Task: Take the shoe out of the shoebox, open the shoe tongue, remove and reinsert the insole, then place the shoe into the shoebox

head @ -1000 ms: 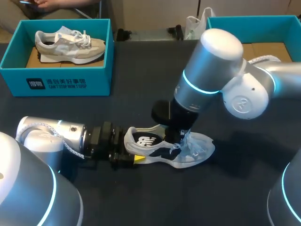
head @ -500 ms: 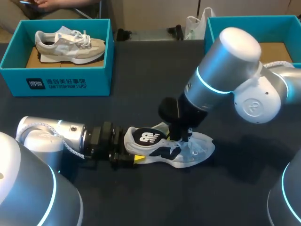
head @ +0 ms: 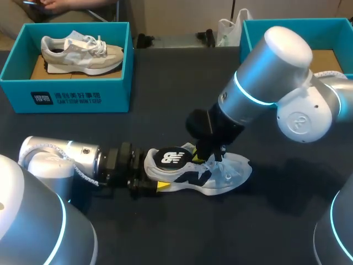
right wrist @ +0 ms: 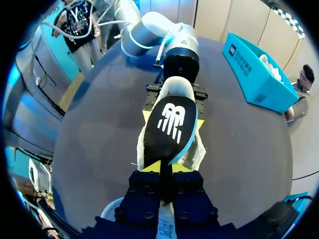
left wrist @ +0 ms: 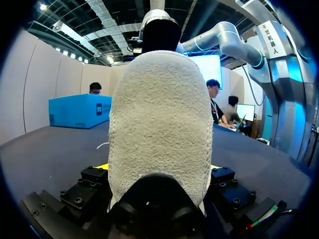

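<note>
the shoe (head: 212, 179) is seen on the table (head: 165, 237) with its heel clamped by the left gripper (head: 153, 179), and the insole (right wrist: 172, 124), pinched near its middle by the right gripper (right wrist: 167, 168), is laid along the shoe's long axis, its heel end heelward from that claw.

The left arm (head: 55, 157) and right arm (head: 270, 72) are silver shells with cyan-lit rings; the right pincer (right wrist: 166, 169) is black, screw-studded.

Silver left arm (head: 60, 157) and silver right arm (head: 265, 83) hem in the white mesh sneaker (head: 227, 178); bare dark worktop (head: 165, 110) reaches the teal cardboard shoebox (head: 71, 96).
</note>
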`<state>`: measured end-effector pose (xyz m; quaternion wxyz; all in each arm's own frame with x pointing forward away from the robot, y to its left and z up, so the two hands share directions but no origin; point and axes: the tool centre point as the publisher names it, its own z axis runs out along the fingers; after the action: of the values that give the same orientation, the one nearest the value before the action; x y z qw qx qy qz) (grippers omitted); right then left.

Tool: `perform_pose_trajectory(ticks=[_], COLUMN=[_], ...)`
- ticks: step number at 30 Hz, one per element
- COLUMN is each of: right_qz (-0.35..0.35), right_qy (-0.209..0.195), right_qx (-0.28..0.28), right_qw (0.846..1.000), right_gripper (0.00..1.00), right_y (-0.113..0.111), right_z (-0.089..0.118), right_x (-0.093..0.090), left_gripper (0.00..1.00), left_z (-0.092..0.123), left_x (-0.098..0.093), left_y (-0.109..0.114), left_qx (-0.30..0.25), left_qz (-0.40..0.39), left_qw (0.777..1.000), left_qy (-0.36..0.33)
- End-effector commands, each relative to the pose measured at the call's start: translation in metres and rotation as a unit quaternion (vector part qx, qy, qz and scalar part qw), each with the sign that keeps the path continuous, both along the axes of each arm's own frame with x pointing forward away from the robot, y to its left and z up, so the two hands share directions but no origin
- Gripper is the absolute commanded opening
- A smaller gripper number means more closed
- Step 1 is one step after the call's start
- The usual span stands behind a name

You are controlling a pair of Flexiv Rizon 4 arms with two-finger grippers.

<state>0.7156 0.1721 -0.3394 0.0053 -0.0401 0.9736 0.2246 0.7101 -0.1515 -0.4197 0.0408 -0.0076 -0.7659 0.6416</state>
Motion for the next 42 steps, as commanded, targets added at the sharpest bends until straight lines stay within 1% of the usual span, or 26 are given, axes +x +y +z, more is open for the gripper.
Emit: perform_pose_trajectory(ticks=[1,6,10,20,33,35,38,39,40,41,42], right_qz=[0.009,0.013,0.024,0.050,0.107,0.108,0.102,0.099,0.097,0.096,0.092], right_qy=[-0.003,-0.007,-0.011,-0.013,0.000,0.005,0.023,0.030,0.034,0.037,0.045], right_qx=[0.009,0.019,0.038,0.039,0.009,0.002,-0.006,-0.015,-0.019,-0.020,-0.028], right_qw=[1.000,1.000,0.999,0.998,0.994,0.994,0.994,0.994,0.995,0.994,0.994], right_gripper=[0.00,0.00,0.00,0.00,0.00,0.00,0.00,0.19,0.32,0.37,0.48], right_y=[-0.001,-0.004,-0.006,-0.001,0.033,0.035,0.037,0.037,0.038,0.038,0.038], right_z=[0.001,0.004,0.004,0.007,0.010,0.011,0.012,0.012,0.012,0.012,0.013], right_x=[-0.001,0.000,-0.001,0.001,0.004,0.003,0.004,0.004,0.004,0.004,0.004], left_gripper=[0.00,0.00,0.00,0.00,0.00,0.00,0.00,0.00,0.00,0.00,0.00], left_z=[-0.001,-0.001,-0.001,-0.001,-0.001,-0.001,-0.001,-0.001,-0.001,-0.001,-0.001], left_x=[-0.001,-0.001,-0.001,-0.001,-0.001,-0.001,-0.001,-0.001,-0.001,-0.001,-0.001], left_y=[-0.001,-0.001,-0.001,-0.001,-0.001,-0.001,-0.001,-0.001,-0.001,-0.001,-0.001], left_qx=[0.000,0.000,0.000,0.000,0.000,0.000,0.000,0.000,0.000,0.000,0.000], left_qz=[0.001,0.001,0.001,0.001,0.001,0.001,0.001,0.001,0.001,0.001,0.001], left_qw=[1.000,1.000,1.000,1.000,1.000,1.000,1.000,1.000,1.000,1.000,1.000], left_qy=[0.000,0.000,0.000,0.000,0.000,0.000,0.000,0.000,0.000,0.000,0.000])
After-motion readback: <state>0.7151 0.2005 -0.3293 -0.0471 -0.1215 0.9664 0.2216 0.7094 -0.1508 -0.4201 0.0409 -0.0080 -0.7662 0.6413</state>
